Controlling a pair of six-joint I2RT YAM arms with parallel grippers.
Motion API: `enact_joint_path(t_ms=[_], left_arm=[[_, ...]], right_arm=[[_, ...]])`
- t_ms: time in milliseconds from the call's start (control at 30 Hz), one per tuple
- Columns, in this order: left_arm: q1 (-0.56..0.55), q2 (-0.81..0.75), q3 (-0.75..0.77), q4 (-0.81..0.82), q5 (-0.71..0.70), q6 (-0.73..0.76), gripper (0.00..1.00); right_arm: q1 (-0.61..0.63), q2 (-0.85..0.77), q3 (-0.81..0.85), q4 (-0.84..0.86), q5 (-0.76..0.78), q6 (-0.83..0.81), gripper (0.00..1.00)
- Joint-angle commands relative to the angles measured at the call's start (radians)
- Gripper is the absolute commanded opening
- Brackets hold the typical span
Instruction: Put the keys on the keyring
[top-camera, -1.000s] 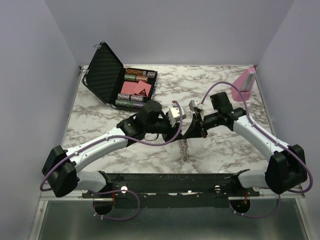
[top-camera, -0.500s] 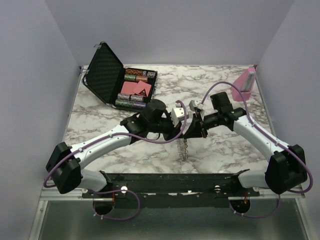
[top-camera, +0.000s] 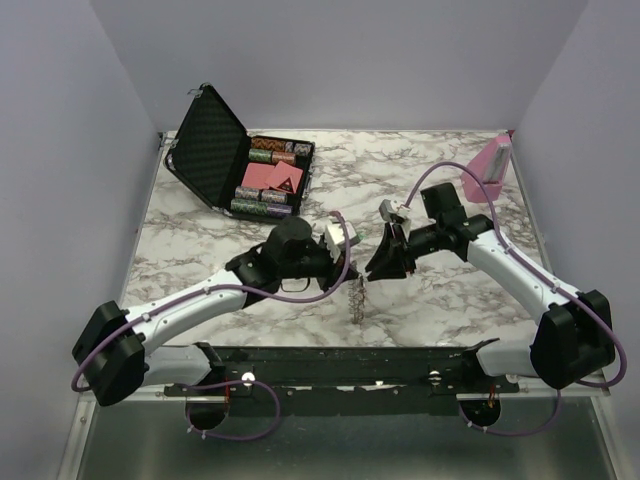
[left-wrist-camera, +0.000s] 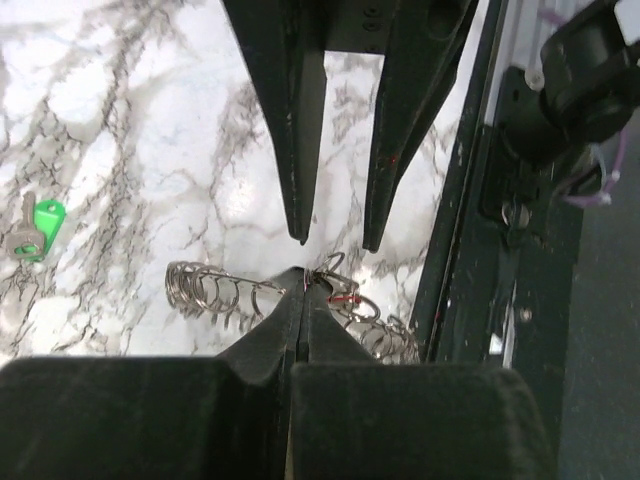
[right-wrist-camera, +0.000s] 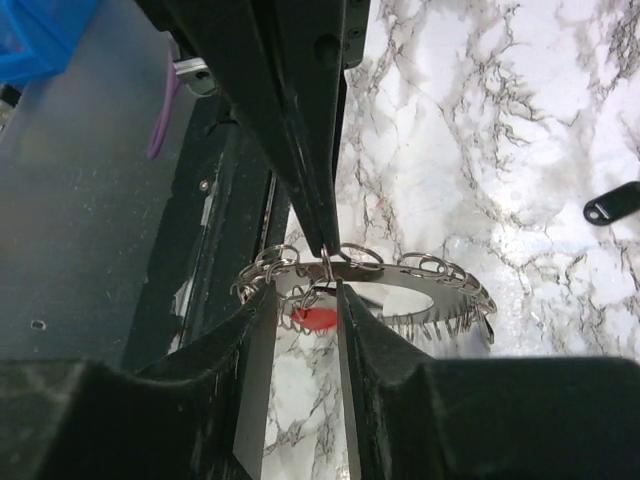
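Working close to the near edge of the surface, I have the black base rail almost under the spot where my two grippers meet. From the left wrist, that rail runs just beside the keyring's loops. On the other sides the marble lies open. A green key lies flat well off to one side, and a black key lies alone farther out.

My left arm reaches in low from the left, its forearm stretched toward the middle. My left gripper is clenched, its tips pressed together on a loop of the keyring. My right arm bends in from the right. My right gripper stands parted, one finger on each side of the ring, its tips close to the left tips.

The keyring is a stiff, flat silvery oval edged with small loops. It reaches out stiffly to both sides of the pinch, and I cannot tell whether it touches the surface. The head of a red key shows on it between my right fingers.

Far back on the left sits an open black case with chips beside its lid. In the far right corner stands a pink stand.
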Motion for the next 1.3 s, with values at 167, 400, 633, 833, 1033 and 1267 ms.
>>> enact_joint_path(t_ms=[167, 400, 633, 833, 1033, 1267], left_arm=[[0.001, -0.111, -0.216, 0.502, -0.136, -0.230, 0.00], [-0.007, -0.113, -0.282, 0.617, -0.243, -0.365, 0.00], [-0.032, -0.101, -0.333, 0.705, -0.337, -0.488, 0.00], [-0.050, -0.079, -0.342, 0.748, -0.356, -0.525, 0.00], [-0.056, -0.072, -0.334, 0.745, -0.366, -0.536, 0.00], [-0.056, -0.079, -0.342, 0.731, -0.392, -0.540, 0.00]], right_arm=[[0.001, -0.025, 0.041, -0.049, -0.106, -0.024, 0.47], [0.001, -0.028, 0.021, 0.045, -0.028, 0.068, 0.47], [-0.008, -0.033, 0.024, 0.086, 0.057, 0.123, 0.53], [-0.020, -0.036, 0.014, 0.135, 0.091, 0.172, 0.53], [-0.019, -0.036, 0.006, 0.165, 0.094, 0.202, 0.43], [-0.022, -0.039, 0.011, 0.163, 0.114, 0.205, 0.31]])
